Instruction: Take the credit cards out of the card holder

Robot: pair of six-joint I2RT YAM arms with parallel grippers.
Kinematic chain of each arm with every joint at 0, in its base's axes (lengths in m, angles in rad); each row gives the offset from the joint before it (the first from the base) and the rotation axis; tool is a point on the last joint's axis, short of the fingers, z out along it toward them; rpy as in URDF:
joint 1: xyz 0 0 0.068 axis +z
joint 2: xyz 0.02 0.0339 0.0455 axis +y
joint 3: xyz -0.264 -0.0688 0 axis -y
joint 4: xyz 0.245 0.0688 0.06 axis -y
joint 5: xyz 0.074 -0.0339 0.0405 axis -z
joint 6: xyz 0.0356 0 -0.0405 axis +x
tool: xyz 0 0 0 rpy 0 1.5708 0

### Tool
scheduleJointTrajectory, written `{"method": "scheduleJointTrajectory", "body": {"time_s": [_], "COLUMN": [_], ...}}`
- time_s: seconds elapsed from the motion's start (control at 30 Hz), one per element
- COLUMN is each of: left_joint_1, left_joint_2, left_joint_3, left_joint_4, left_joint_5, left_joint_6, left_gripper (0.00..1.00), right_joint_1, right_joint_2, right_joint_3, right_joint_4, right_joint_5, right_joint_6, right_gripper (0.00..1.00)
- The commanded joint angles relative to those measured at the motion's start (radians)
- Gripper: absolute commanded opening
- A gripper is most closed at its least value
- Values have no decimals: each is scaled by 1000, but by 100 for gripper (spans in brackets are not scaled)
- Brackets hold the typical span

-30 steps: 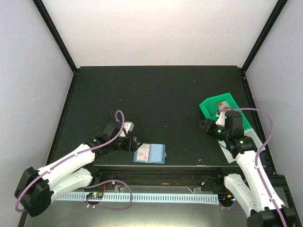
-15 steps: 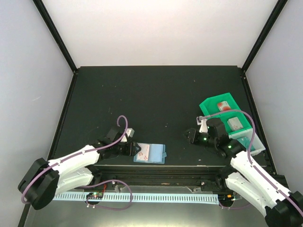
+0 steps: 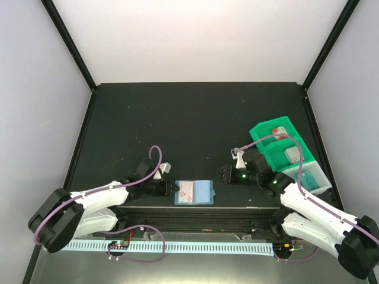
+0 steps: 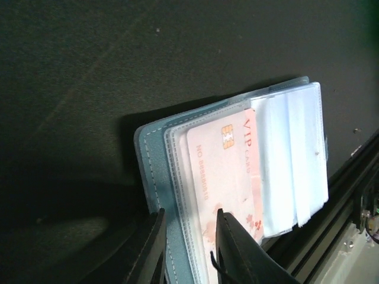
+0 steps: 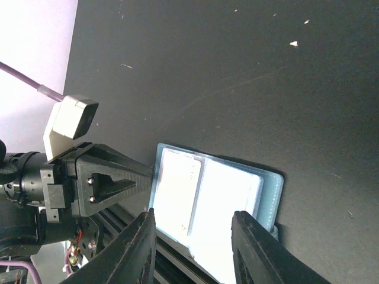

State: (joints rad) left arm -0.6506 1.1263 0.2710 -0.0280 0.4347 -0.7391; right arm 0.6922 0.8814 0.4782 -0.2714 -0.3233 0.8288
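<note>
The light-blue plastic bifold card holder (image 3: 202,192) lay open and flat on the matte black table top (image 3: 195,118), near its front edge and between the two arms. A white-and-pink credit card (image 4: 228,177), with a gold chip and the letters VIP, sat in a clear sleeve on the left panel.

The left gripper (image 4: 188,212) was at the left end of the card holder, its jaws set to a narrow gap. In the left wrist view both dark fingers (image 4: 147,254) overlapped that end. One crossed the stitched blue cover and the other crossed the lower corner of the credit card. Whether the pads clamped the holder could not be determined.

The right gripper (image 5: 192,213) was partly open and held nothing. In the top view it was positioned just right of the card holder, apart from it and pointing toward it.

A green plastic compartment tray (image 3: 260,131) stood at the right of the table, well apart from the holder. Its far compartment held a white card with a red blotch (image 3: 278,131). The middle compartment held a pale grey card (image 3: 291,155).
</note>
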Motion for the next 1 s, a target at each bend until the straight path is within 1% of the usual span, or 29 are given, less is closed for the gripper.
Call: {"method": "scheduleJointTrajectory", "body": {"time_s": [0.0,0.1,0.23,0.33,0.47,0.6,0.77,0.97], "left_joint_1": [-18,-20,-21,-20,-21,-21,-21,-22], "left_joint_2": [-7,-29,-74,-89,-84,-70,-52,-32], "left_joint_3": [-6,-10,-6,-2,-13,-29,-51,-60], "left_joint_4": [82,88,70,54,72,102,135,140], "left_joint_5": [43,43,36,38,58,78,97,96], "left_joint_6": [-58,-75,-51,-31,-28,-33,-42,-39], "left_gripper": [26,27,37,38,38,38,34,33], "right_joint_1": [43,82,138,187,257,295,309,310], "right_joint_2": [23,54,132,199,303,406,511,594], "right_joint_3": [2,10,20,31,72,104,101,93], "right_joint_4": [70,91,129,170,201,239,308,364], "right_joint_5": [45,57,76,82,108,102,81,57], "right_joint_6": [24,28,38,49,44,48,48,50], "right_gripper": [36,36,36,35,32,32,31,31]}}
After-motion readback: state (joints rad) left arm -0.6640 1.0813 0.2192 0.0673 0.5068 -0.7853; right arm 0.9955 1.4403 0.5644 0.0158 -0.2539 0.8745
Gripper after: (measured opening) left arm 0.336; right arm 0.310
